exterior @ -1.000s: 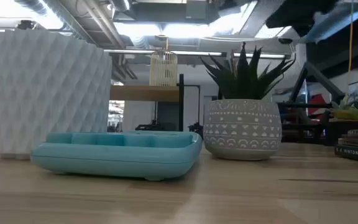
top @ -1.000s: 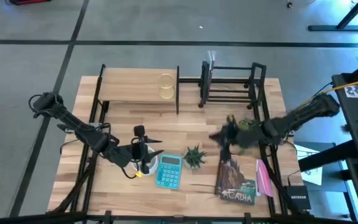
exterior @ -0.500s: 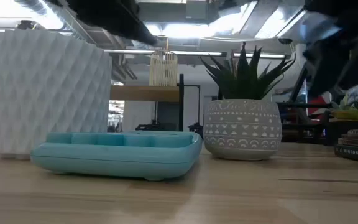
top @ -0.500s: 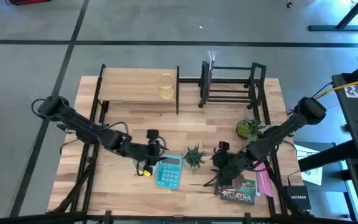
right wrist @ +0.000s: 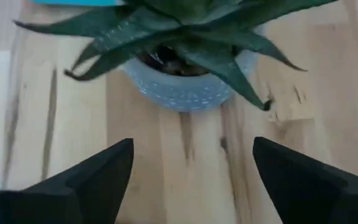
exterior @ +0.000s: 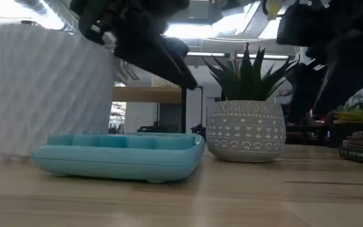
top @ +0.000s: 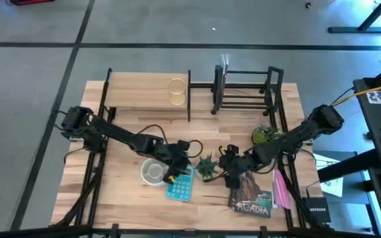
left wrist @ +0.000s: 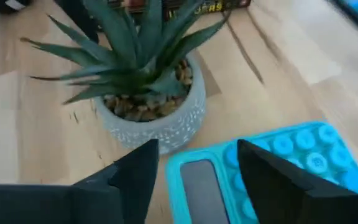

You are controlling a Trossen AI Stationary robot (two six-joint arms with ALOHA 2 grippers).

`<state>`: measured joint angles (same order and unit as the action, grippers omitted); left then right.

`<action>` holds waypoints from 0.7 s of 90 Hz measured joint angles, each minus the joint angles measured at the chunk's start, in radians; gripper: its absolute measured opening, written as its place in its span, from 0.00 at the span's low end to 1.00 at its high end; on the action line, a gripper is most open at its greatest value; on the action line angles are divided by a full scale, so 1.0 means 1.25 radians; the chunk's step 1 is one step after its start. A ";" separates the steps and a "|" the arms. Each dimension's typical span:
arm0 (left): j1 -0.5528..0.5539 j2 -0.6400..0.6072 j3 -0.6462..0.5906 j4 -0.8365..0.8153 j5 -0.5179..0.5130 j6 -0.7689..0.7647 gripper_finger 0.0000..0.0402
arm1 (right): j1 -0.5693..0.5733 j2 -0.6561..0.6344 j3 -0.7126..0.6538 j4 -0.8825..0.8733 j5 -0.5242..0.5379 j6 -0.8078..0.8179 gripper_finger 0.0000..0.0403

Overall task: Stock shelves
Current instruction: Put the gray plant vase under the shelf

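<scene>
Both grippers flank the spiky potted plant [top: 208,166]: the left gripper [top: 189,158] hangs over the teal calculator [top: 179,186] just beside the pot, fingers [left wrist: 135,180] spread, and the right gripper [top: 225,164] sits on the plant's other side, fingers [right wrist: 101,171] wide apart and empty. Beyond the plant stand 2 shelves: the light-wood shelf [top: 147,96], carrying a slatted cup [top: 176,91], and the black bar rack [top: 245,90] next to it.

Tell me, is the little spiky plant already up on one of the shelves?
No, the spiky plant stands on the table beside the blue calculator, between the left pincer and right pincer.
</scene>
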<state>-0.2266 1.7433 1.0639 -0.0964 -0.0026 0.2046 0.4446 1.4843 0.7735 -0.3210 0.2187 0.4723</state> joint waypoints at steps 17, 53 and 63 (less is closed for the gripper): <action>0.005 0.014 0.013 -0.011 -0.024 -0.019 0.71 | -0.006 0.025 0.001 0.011 0.022 -0.012 0.79; 0.003 0.031 0.012 -0.055 -0.058 -0.066 0.73 | -0.005 0.062 0.000 0.012 0.033 -0.028 0.79; 0.004 0.068 0.012 0.005 -0.055 -0.081 0.73 | -0.005 0.090 0.000 0.050 0.041 -0.040 0.79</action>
<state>-0.2218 1.8285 1.0786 -0.0899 -0.0715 0.1036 0.4377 1.5969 0.7734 -0.2583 0.2698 0.4223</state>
